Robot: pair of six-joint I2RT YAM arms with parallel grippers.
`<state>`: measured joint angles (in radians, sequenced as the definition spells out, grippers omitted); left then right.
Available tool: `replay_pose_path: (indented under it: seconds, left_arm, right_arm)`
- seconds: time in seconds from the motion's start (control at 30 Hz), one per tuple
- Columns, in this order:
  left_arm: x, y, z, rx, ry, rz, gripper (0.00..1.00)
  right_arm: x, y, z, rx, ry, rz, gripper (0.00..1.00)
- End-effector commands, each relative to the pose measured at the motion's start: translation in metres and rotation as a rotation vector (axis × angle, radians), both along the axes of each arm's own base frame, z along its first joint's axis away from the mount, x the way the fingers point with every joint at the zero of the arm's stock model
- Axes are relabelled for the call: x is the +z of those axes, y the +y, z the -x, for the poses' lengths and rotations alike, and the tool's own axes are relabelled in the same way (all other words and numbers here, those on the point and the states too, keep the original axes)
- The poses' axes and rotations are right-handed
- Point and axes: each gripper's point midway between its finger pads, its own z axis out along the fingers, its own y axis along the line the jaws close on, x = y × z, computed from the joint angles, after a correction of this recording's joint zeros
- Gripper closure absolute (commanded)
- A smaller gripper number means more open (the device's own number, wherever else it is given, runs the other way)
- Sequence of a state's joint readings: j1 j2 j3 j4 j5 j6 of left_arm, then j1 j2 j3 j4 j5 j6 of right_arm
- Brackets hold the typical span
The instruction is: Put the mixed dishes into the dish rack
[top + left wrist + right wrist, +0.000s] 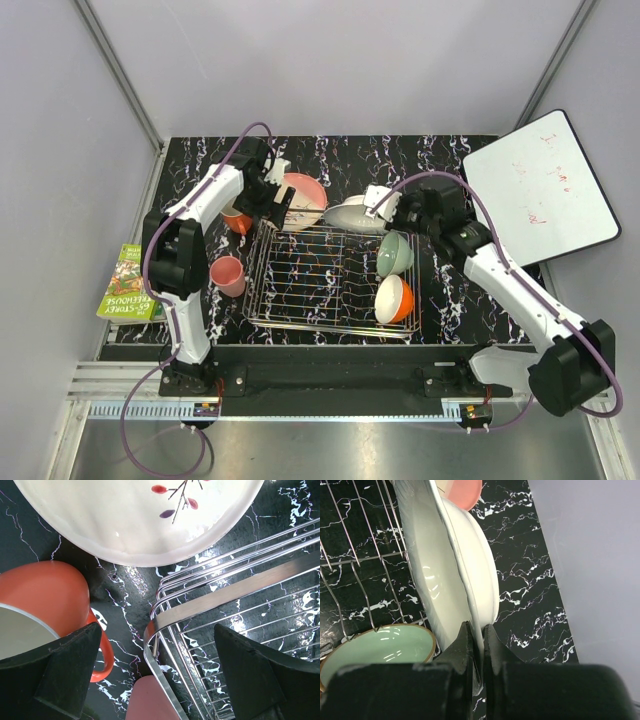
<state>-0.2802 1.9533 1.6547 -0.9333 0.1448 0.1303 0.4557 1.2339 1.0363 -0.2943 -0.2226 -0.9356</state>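
The dish rack (330, 285) stands mid-table. A pale green bowl (394, 253) and an orange bowl (394, 298) stand on edge in its right side. My right gripper (385, 205) is shut on the rim of the white plate (350, 215) and holds it tilted at the rack's far right edge; in the right wrist view the fingers (465, 640) pinch the plate (450, 565) beside the green bowl (380, 647). My left gripper (275, 195) is open and empty over the rack's far left corner (225, 595), between the pink-and-peach plate (135, 520), orange mug (45, 595) and pink mug (150, 700).
A green book (130, 285) lies off the table's left edge. A whiteboard (545, 185) leans at the far right. Grey walls close in the back and sides. The pink mug (228, 275) stands just left of the rack.
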Motion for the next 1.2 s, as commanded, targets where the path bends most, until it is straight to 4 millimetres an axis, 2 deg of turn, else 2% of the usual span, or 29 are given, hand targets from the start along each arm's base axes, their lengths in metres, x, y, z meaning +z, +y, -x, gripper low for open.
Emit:
replay_pose_path:
  seconds: [0.0, 0.2, 0.3, 0.43, 0.73, 0.8, 1.07, 1.17]
  left_arm:
    - [0.006, -0.002, -0.009, 0.005, -0.033, 0.0, 0.01]
    - [0.007, -0.002, -0.009, 0.007, -0.036, -0.004, 0.01]
    - [0.007, -0.001, -0.008, 0.006, -0.035, -0.007, 0.01]
    - [0.007, -0.001, -0.008, 0.004, -0.034, -0.008, 0.01]
    - [0.008, -0.001, -0.008, -0.002, -0.038, -0.012, 0.01]
    - [0.008, -0.001, -0.007, -0.002, -0.037, -0.01, 0.01]
    - [0.011, -0.001, -0.006, -0.004, -0.043, -0.008, 0.01]
    - [0.011, -0.001, -0.006, -0.004, -0.043, -0.009, 0.01]
  right_arm:
    - [0.034, 0.0, -0.004, -0.02, -0.168, -0.053, 1.0]
    - [0.032, -0.001, -0.001, -0.015, -0.17, -0.05, 1.0]
    - [0.024, 0.0, 0.003, -0.007, -0.162, -0.041, 1.0]
    - [0.001, 0.0, 0.009, 0.013, -0.14, 0.005, 1.0]
    - [-0.012, -0.012, 0.023, -0.024, -0.141, -0.013, 1.0]
    - [-0.008, -0.011, 0.022, -0.034, -0.137, -0.032, 1.0]
    - [-0.019, -0.001, 0.014, -0.018, -0.082, -0.033, 1.0]
    - [-0.023, 0.004, 0.011, -0.002, -0.055, -0.029, 0.95]
